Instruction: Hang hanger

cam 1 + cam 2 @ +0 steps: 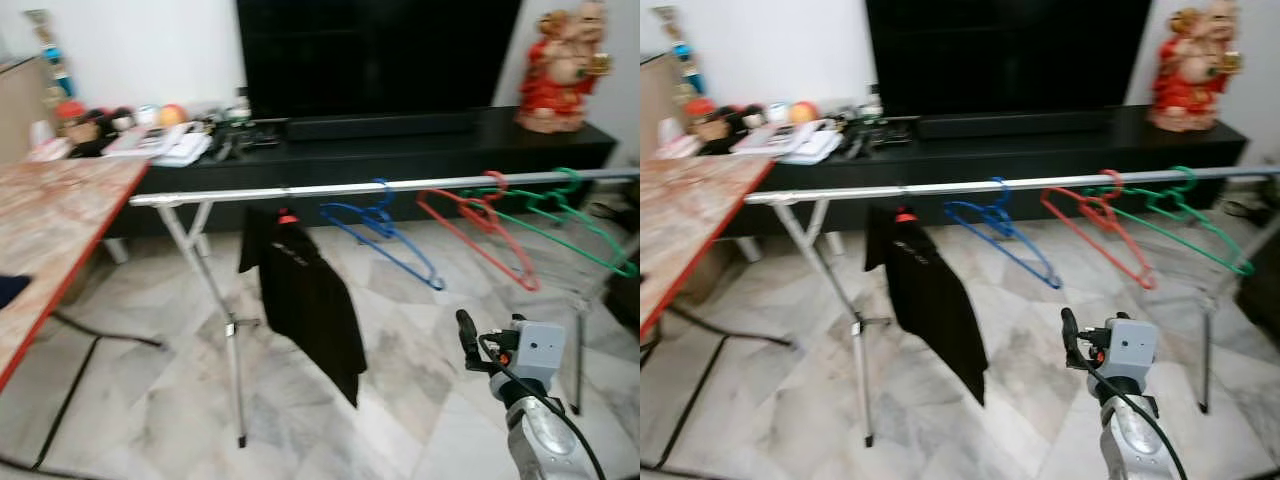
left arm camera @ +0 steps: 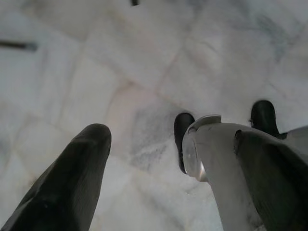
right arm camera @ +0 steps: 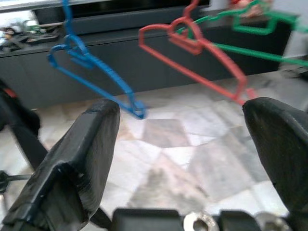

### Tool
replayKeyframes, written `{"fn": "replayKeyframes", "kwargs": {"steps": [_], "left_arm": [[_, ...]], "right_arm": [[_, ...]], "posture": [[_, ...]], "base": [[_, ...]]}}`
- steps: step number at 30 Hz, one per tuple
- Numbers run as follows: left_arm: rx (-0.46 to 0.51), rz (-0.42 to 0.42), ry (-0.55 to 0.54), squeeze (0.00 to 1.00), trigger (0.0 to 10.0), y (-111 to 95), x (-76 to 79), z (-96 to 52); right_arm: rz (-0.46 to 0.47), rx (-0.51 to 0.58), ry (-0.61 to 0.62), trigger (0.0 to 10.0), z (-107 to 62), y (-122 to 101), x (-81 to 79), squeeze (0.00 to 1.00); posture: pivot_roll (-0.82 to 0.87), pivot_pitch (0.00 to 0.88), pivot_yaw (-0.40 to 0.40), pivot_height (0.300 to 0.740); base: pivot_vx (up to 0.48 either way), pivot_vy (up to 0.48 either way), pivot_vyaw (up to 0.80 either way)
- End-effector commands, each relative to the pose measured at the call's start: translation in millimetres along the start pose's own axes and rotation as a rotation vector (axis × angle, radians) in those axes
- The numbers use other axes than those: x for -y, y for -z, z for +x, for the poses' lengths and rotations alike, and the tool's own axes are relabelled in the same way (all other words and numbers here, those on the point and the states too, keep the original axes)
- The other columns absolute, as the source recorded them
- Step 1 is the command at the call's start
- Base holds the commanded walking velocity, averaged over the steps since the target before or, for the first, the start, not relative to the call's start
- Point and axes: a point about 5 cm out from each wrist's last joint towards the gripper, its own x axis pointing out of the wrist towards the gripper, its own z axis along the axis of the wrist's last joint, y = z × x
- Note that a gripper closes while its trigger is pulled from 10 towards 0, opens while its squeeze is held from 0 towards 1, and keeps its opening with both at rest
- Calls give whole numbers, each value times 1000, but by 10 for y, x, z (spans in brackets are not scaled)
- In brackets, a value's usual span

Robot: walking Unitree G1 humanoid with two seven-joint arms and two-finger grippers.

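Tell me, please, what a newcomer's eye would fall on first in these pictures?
Probably the silver drying rail running across the room before the black TV console, with a black garment hanging toward its left end and blue, red and green hangers tilted along its right. Next, the right gripper, open and empty, raised low before the hangers, and a red figurine on the console's right end.

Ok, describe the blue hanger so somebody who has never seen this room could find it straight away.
A silver rail runs across in front of the black TV cabinet. Three bare hangers hang from it: the blue hanger is nearest the black garment, with the red hanger and green hanger beyond.
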Motion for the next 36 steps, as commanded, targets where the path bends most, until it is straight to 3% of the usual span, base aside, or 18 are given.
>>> {"fn": "replayKeyframes", "kwargs": {"steps": [1, 36], "left_arm": [[-12, 18, 3, 0, 10000, 40, -4, -6], [-5, 17, 7, 0, 10000, 34, -1, -7]], "right_arm": [[1, -8, -6, 10000, 1, 4, -18, 0], [-1, -14, -9, 10000, 16, -1, -24, 0]], "posture": [[-46, 0, 31, 740], [-47, 0, 32, 740]], "base": [[0, 0, -775], [0, 0, -775]]}}
